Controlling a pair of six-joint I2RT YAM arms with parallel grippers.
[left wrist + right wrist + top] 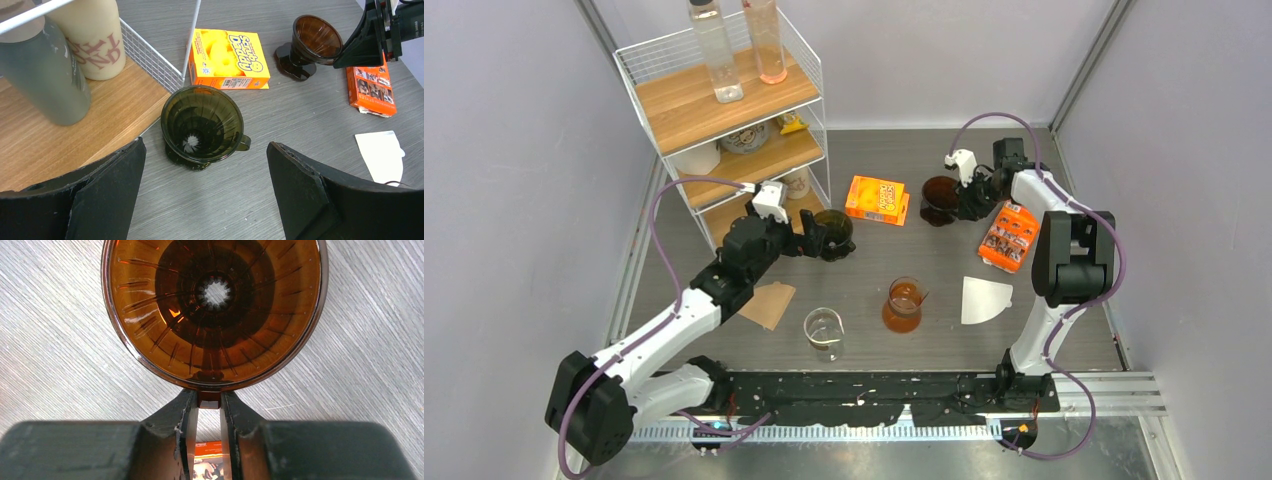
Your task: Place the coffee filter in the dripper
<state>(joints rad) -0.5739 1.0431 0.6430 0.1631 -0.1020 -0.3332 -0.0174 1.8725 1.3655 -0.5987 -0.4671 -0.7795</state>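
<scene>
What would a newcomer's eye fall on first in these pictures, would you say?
The amber dripper toward the far right of the table, its handle pinched by the right gripper. Next, the dark dripper beside the wire shelf, framed by the open left gripper, and the bright Scrub Daddy box between them.

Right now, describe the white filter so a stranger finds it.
On the grey table, look just right of the amber carafe. The coffee filter lies flat there, white and fan-shaped, unlike the brown filter by the left arm.
</scene>
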